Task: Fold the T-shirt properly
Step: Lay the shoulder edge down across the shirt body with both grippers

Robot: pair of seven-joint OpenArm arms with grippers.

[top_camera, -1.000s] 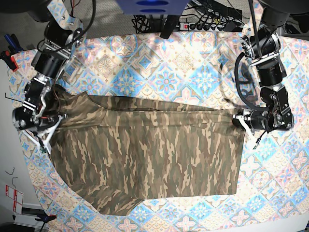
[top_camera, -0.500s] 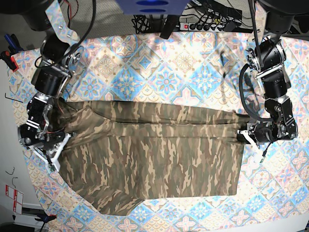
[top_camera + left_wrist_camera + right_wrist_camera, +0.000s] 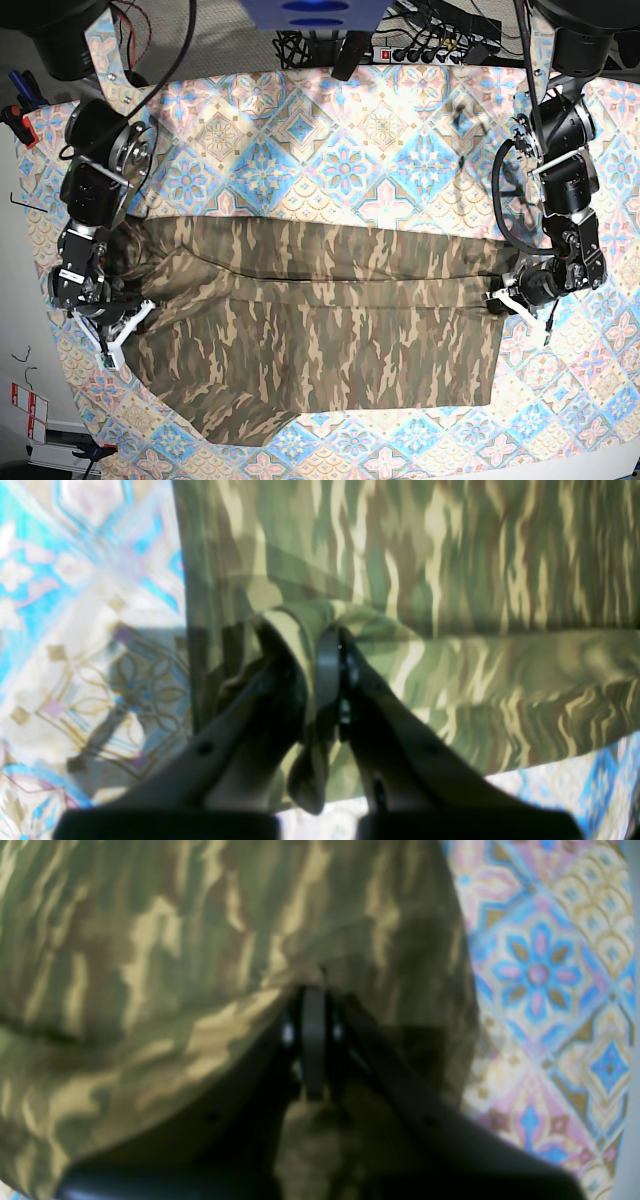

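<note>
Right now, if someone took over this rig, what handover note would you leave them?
Left gripper: shut on the camouflage T-shirt, pinching a bunched fold at its edge on the base view's right.
Right gripper: shut on the T-shirt at the opposite end.
The shirt lies spread across the patterned tablecloth, its far edge raised between the two grips as a fold over the lower part.
Done: both ends gripped, first lengthwise fold under way.
Left: lay this fold flat, release, then the remaining folds. The collar is not visible.
</note>
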